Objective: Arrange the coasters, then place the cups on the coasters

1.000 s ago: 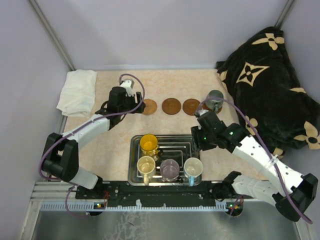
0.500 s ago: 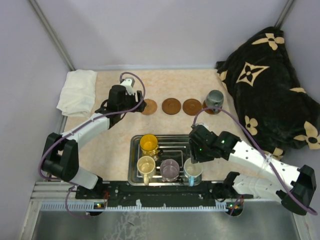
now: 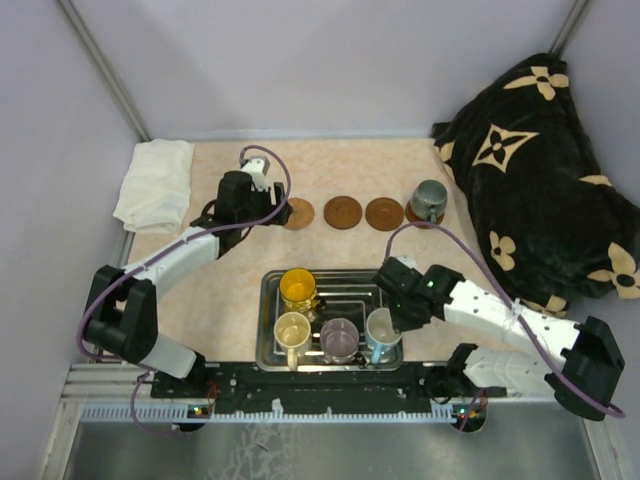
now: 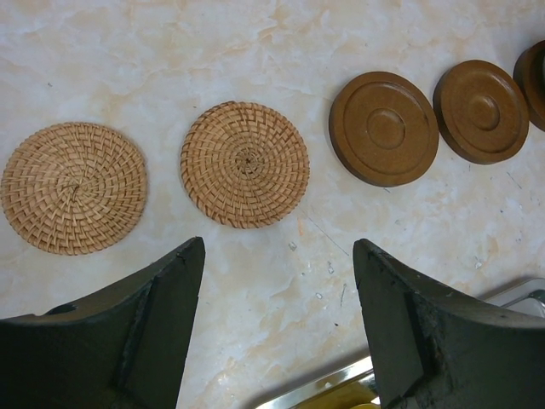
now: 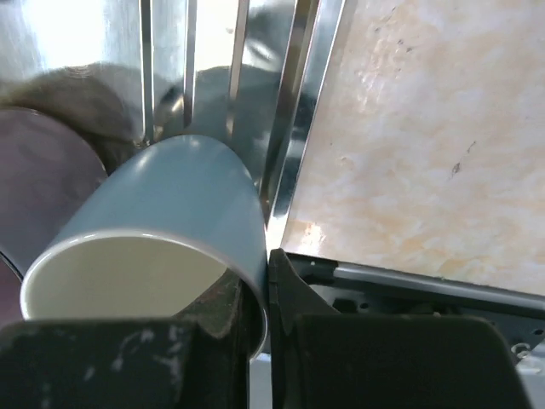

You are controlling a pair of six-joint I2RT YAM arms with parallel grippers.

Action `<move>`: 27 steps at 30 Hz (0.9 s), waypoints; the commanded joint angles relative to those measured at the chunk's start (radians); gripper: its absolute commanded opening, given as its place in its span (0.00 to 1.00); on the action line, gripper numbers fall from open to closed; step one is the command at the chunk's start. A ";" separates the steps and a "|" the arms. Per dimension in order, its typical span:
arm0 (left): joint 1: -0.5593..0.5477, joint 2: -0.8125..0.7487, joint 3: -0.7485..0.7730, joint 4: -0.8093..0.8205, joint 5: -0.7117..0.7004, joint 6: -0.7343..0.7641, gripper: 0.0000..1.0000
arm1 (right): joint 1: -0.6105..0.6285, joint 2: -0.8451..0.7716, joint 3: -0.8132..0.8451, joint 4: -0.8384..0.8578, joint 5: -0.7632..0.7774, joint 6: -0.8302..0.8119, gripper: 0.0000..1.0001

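Note:
In the steel tray my right gripper is shut on the rim of the pale-blue cup, which leans over. The right wrist view shows one finger inside that cup and one outside, my right gripper pinching its wall. Yellow, cream and purple cups stand in the tray. A dark cup sits on the far-right coaster. My left gripper hangs open above two woven coasters beside brown coasters.
A folded white cloth lies at the back left. A black patterned blanket fills the right side. Grey walls close in the table on three sides.
My right arm has swung from near the dark cup down to the tray and shut on the pale-blue cup's rim, tipping it. The left arm has stayed still.

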 commanded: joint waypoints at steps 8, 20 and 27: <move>-0.006 -0.007 -0.001 0.040 -0.021 -0.016 0.77 | -0.005 0.173 0.236 0.050 0.327 -0.129 0.00; -0.006 -0.020 -0.007 0.070 -0.068 -0.017 0.78 | -0.248 0.291 0.550 0.367 0.284 -0.593 0.00; -0.007 -0.027 -0.024 0.113 -0.092 -0.038 0.78 | -0.536 0.502 0.810 0.427 -0.033 -0.896 0.00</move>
